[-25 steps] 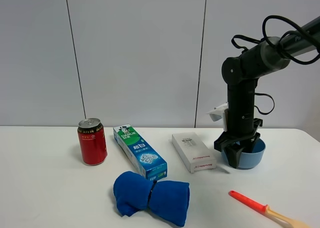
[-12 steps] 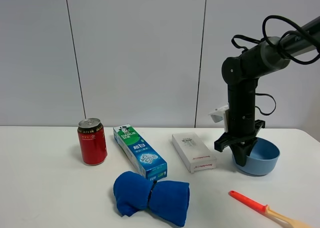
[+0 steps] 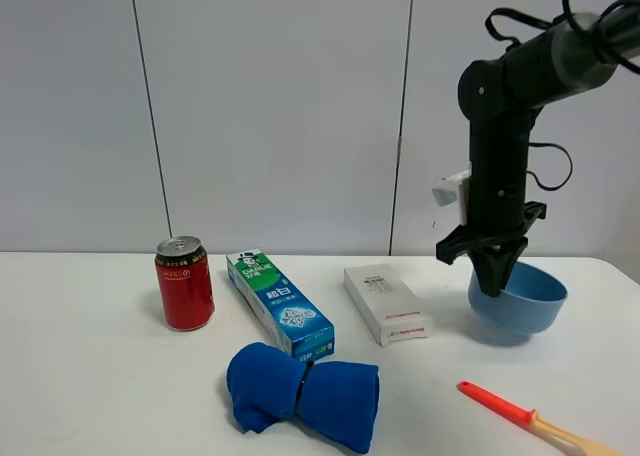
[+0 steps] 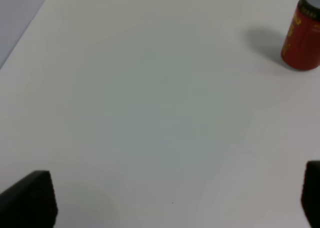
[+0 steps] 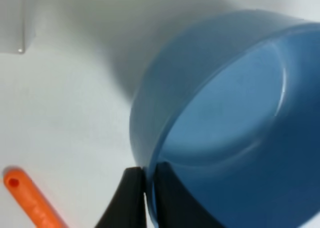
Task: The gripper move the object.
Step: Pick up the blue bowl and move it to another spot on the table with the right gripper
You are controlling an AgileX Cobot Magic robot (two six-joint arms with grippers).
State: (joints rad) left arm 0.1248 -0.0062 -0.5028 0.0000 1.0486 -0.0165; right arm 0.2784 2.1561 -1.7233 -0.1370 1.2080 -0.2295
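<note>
On the far left the left end effector (image 4: 175,178) hangs over bare bench (image 3: 90,376), its two dark fingers (image 4: 27,198) spread wide with nothing between them. Rightward from there stand a red can (image 3: 184,283), a green-and-white toothpaste carton (image 3: 279,303) lying flat, a rolled dark-blue cloth (image 3: 303,384) nearer the front, and a white box (image 3: 387,303). Just right of that box, the right end effector (image 3: 497,276) points straight down. It is closed to a thin pinch on the left rim of the light-blue bowl (image 3: 520,298), one finger inside the wall and one outside, as the right wrist view shows. The bowl hangs from that pinch at the right side of the bench, tilted, with a shadow beneath it, so it appears to be lifted clear or nearly so. An orange-handled tool (image 3: 520,416) lies on the bench nearer the front. The step in hand looks like the carry, with the grasp made and the lift under way. The next move calls for a steady transfer, since a one-sided rim pinch lets the bowl swing or slip, followed by a level set-down before release. Compared with half a second ago, the arm sits higher and slightly further right, and the bowl, then resting on the bench, has come up with it. Everything else is unmoved.
</note>
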